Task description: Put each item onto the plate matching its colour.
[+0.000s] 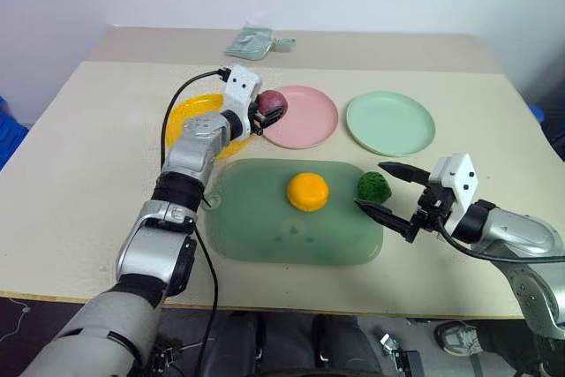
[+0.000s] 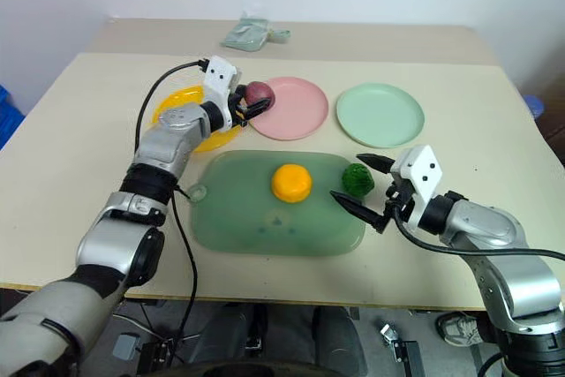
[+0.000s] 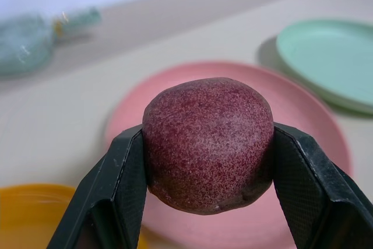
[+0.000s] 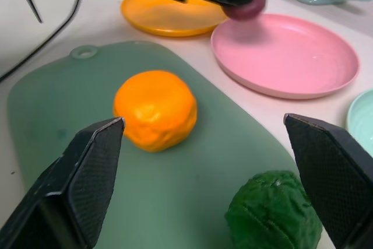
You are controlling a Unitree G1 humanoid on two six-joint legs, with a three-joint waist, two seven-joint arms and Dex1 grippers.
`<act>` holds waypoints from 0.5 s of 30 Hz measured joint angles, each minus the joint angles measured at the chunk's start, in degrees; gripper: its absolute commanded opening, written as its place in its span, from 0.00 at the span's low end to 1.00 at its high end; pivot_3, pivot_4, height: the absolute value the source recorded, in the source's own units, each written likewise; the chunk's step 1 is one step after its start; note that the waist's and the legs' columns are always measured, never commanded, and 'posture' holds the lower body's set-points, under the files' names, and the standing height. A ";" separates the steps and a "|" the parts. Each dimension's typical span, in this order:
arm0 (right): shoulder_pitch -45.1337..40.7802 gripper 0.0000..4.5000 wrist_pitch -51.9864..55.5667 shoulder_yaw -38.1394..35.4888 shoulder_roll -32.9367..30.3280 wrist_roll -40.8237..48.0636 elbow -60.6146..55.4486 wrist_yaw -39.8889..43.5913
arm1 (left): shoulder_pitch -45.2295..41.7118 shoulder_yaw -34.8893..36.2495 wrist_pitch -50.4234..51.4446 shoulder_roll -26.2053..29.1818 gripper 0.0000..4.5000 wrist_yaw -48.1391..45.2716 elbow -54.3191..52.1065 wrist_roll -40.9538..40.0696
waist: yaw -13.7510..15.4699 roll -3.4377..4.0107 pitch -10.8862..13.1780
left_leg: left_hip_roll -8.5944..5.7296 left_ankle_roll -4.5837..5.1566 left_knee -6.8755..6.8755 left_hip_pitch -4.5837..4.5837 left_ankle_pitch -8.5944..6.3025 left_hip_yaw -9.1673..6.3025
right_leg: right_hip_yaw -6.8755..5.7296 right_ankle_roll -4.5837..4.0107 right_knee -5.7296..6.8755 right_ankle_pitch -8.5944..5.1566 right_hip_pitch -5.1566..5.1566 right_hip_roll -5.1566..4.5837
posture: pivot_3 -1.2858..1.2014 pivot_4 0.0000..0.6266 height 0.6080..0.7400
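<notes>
Crowding green mat (image 1: 265,227): orange ball (image 1: 307,192), green ball (image 1: 374,186).

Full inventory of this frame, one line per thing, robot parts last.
Table: 1, beige, under everything.
Mat: 1, translucent green, near centre.
Yellow plate: 1, far left of the plate row.
Pink plate: 1, middle of the row.
Mint plate: 1, right of the row.
Orange ball: 1, on the mat.
Green ball: 1, bumpy, mat's right edge.
Maroon ball: 1, held over the pink plate's left edge.
Packet: 1, pale green, far edge.
Left gripper: fingers shut on maroon ball.
Right gripper: open, by green ball.
</notes>
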 measured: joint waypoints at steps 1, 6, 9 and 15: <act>-0.14 1.00 -0.05 0.17 0.44 -0.13 -0.12 -0.41 | -1.59 0.09 -1.02 -0.92 0.66 0.18 2.89 0.38 | -0.01 0.00 0.00 | -0.02 0.01 0.00 0.00 0.01 0.01 | 0.00 0.01 0.00 0.00 0.00 -0.01 | 0.52 0.24 1.00; 0.25 1.00 -0.40 0.71 1.52 -0.97 -1.88 -2.59 | -6.22 1.25 -5.80 -3.49 0.99 -0.22 12.08 0.79 | -0.52 -0.01 0.00 | -0.05 0.00 -0.02 0.00 0.01 0.02 | 0.02 0.06 -0.01 -0.01 -0.02 -0.06 | 0.52 0.24 1.00; 0.48 1.00 -0.41 0.74 1.89 -1.44 -2.16 -3.42 | -6.27 2.72 -7.00 -3.59 0.99 -2.07 12.84 0.57 | -0.40 -0.01 0.00 | -0.03 -0.13 -0.02 0.00 0.09 0.02 | 0.02 0.06 0.03 -0.01 -0.05 -0.05 | 0.52 0.24 1.00; 0.77 1.00 -0.51 0.86 1.96 -1.56 -2.28 -3.72 | -1.55 6.03 -7.25 0.29 0.99 -6.79 2.41 -2.14 | -0.56 0.01 0.00 | 0.01 -0.20 -0.03 0.00 0.13 0.02 | 0.06 0.06 0.03 -0.01 -0.06 -0.05 | 0.52 0.24 1.00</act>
